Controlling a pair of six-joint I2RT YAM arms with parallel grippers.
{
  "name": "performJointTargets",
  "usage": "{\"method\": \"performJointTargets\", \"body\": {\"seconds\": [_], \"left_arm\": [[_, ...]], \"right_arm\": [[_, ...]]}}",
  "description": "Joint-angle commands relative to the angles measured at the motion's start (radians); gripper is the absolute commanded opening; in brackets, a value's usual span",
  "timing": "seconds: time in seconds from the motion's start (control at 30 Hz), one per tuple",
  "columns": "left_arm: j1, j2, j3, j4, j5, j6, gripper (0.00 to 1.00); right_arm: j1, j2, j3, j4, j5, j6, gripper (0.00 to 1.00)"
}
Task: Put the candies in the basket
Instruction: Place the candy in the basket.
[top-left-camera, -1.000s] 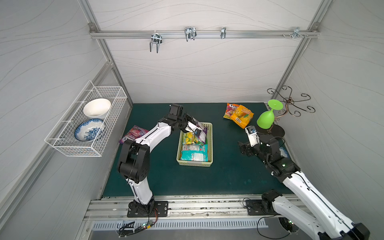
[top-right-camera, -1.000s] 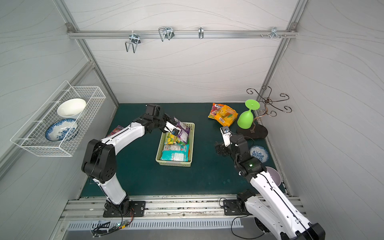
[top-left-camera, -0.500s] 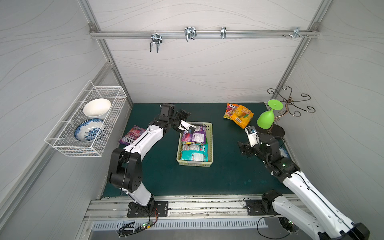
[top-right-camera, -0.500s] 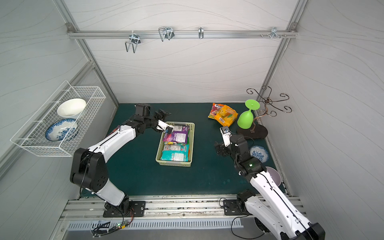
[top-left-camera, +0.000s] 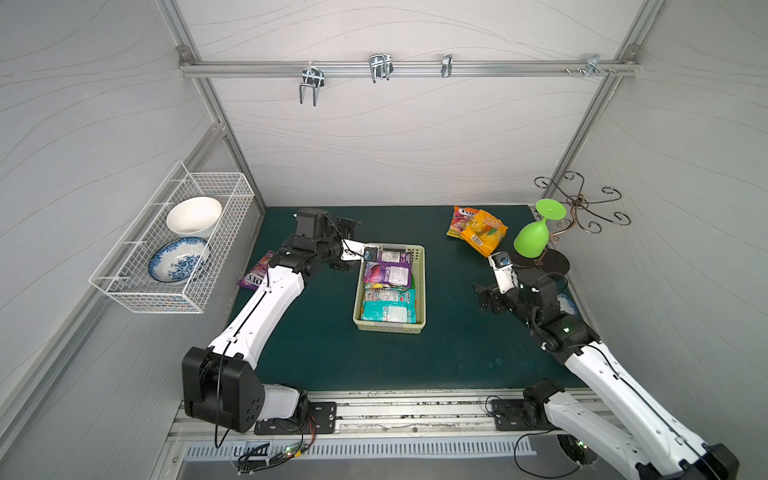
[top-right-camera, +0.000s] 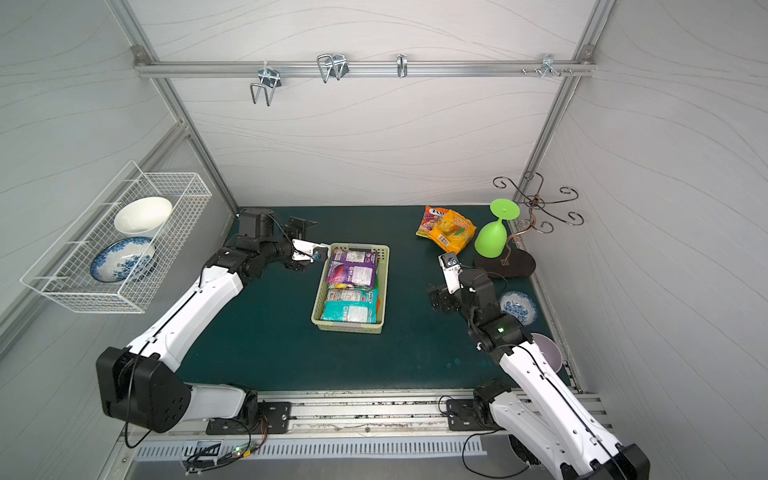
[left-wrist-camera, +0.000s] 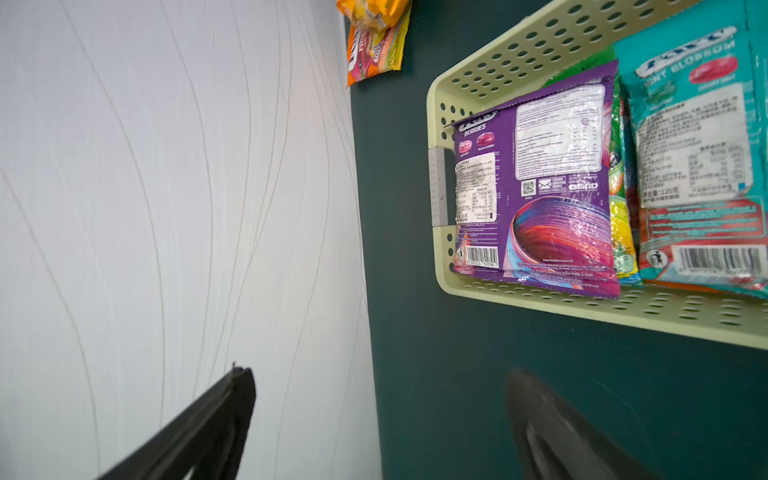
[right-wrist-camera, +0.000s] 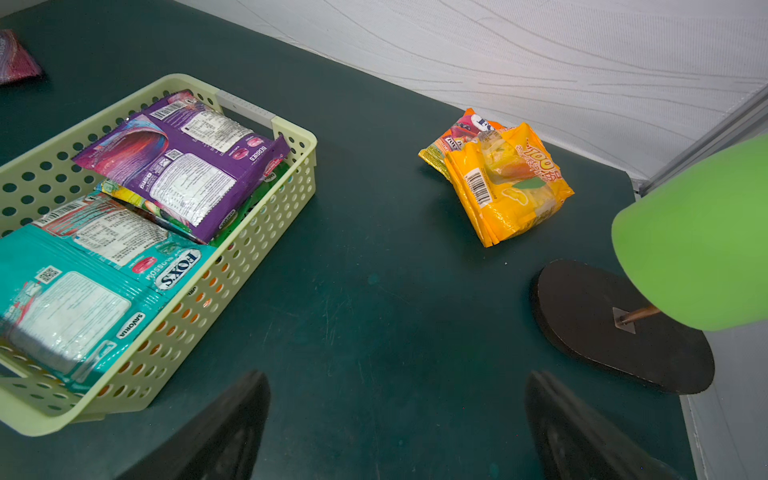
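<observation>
- Your L gripper (left-wrist-camera: 380, 377): fingers spread, empty, at basket's (top-left-camera: 422, 282) 10 o'clock.
- R gripper (right-wrist-camera: 397, 377): spread, empty, 3 o'clock.
- Purple bag (top-left-camera: 388, 270), teal bag (top-left-camera: 388, 311) in basket; orange bags (top-left-camera: 482, 230) at 1, stray bag (top-left-camera: 257, 276) at 9.

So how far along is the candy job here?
Done: purple bag, teal bag and others lie in the basket. In hand: nothing; left gripper and right gripper are open, empty. Left: two orange bags by the green glass, one purple-pink bag beside the left arm.

Purple bag (right-wrist-camera: 183, 166) tops basket (right-wrist-camera: 305, 139); orange bags (right-wrist-camera: 511, 187) seemingly stacked.
</observation>
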Motion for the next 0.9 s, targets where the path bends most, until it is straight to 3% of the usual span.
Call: {"method": "performJointTargets", "body": {"seconds": [0.0,0.23,0.6,0.87], "left_arm": [[0.015,-0.044,0.009,-0.030,-0.021,-0.223,0.98],[0.033,-0.113,0.018,-0.056,-0.113,-0.640,0.98],[0.054,-0.197,0.025,-0.208,-0.221,-1.143,0.98],[0.161,-0.247,0.006,-0.276,-0.157,-1.485,0.98]], "right_arm": [[0.016,0.004,-0.008,0.033,-0.018,0.015,0.99],[0.031,0.042,0.026,0.001,-0.033,0.015,0.99],[0.074,0.188,0.171,-0.091,-0.048,0.105,0.99],[0.174,0.316,0.262,-0.087,-0.017,0.159,0.99]]}}
